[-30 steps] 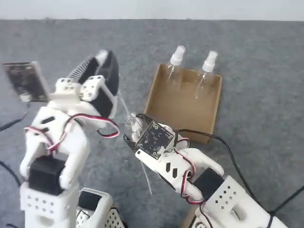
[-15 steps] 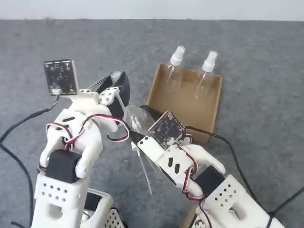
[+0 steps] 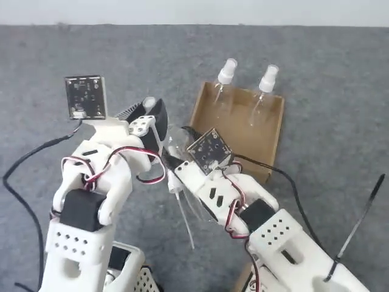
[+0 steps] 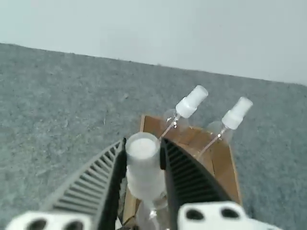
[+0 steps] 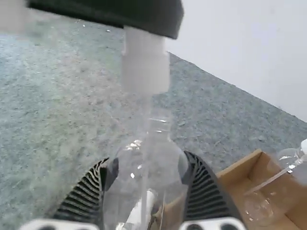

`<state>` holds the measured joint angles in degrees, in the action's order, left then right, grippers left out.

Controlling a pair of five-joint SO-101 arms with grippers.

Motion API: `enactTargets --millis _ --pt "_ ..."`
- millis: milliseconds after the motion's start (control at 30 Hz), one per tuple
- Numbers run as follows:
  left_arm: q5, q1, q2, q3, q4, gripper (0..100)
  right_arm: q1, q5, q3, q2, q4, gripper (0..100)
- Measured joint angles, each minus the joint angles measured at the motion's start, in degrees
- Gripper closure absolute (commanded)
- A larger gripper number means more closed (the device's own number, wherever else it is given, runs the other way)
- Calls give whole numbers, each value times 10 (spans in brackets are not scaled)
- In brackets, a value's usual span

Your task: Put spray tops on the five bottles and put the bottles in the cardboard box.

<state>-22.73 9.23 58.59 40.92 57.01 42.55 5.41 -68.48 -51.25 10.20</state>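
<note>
My left gripper point(image 4: 142, 144) is shut on a white spray top point(image 4: 141, 172), which shows between its black fingers point(image 3: 157, 117) in the high view. The right gripper point(image 5: 146, 167) is shut on a clear bottle point(image 5: 149, 139) held neck up. The spray top point(image 5: 144, 67) hangs just above the bottle's neck, with its thin tube reaching down into the bottle. Both grippers meet left of the cardboard box point(image 3: 209, 131). In the box, two capped bottles point(image 3: 226, 79) point(image 3: 266, 82) lean on the far wall.
A loose spray top point(image 3: 175, 184) with a long thin tube lies on the grey carpet between the two arm bases. A black cable point(image 3: 292, 191) runs by the box's near right corner. Open carpet lies beyond and to the right of the box.
The left arm moved down and brought the spray top over the bottle's neck. The right arm tilted the bottle slightly toward it.
</note>
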Motion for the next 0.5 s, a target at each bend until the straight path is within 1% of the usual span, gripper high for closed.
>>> enactTargets --millis 300,500 --pt "11 -2 0 3 4 879 -8 0 1 0 -4 992" --pt "33 3 0 -18 4 881 23 0 1 0 -5 992"
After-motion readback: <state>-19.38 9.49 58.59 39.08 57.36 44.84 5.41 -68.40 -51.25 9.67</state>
